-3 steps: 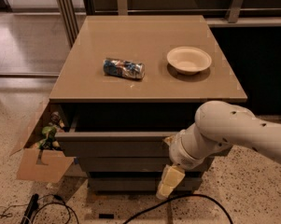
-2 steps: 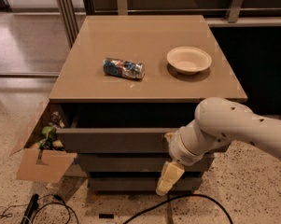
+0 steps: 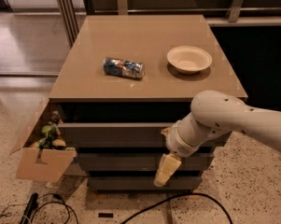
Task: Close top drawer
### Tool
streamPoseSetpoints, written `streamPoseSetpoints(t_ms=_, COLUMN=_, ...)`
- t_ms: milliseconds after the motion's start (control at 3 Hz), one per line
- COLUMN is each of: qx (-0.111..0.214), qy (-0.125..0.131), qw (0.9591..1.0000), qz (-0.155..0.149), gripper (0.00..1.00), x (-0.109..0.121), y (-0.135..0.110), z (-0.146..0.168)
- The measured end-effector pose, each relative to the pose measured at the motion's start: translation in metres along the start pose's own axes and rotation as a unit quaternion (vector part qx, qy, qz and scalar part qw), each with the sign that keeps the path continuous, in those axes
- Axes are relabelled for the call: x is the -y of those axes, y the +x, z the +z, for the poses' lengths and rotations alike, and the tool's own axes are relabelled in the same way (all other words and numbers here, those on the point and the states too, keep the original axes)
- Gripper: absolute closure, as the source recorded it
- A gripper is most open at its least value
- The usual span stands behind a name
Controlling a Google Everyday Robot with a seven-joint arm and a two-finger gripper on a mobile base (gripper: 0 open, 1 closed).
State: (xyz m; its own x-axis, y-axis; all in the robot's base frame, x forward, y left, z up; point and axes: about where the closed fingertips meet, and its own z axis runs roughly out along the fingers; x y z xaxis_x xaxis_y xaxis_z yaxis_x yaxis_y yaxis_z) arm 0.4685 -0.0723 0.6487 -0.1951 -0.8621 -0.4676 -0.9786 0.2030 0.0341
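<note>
The top drawer (image 3: 114, 134) is a wide grey front just under the tabletop, the uppermost of three. It stands out a little from the cabinet, with a dark gap above it. My gripper (image 3: 162, 171) hangs pointing down in front of the drawers, right of centre, at the level of the second front. My white arm (image 3: 224, 118) reaches in from the right and covers the right end of the top drawer front.
On the tan tabletop (image 3: 144, 31) lie a crushed can (image 3: 123, 67) and a cream bowl (image 3: 189, 59). A cardboard box with small items (image 3: 42, 155) stands at the cabinet's left. Black cables (image 3: 177, 202) lie on the floor in front.
My arm and gripper have moved slightly up and left, closer to the drawer fronts. The top drawer front looks a little further in than before.
</note>
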Motion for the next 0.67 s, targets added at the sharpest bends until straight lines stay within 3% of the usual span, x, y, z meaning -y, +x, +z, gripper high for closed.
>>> streamPoseSetpoints(t_ms=333, qx=0.0, qy=0.0, qw=1.0, qz=0.0, gripper=0.0, x=0.0, y=0.0, z=0.0)
streamPoseSetpoints(t_ms=667, qx=0.0, qy=0.002, qw=1.0, qz=0.002, gripper=0.0, x=0.014, y=0.001, z=0.003)
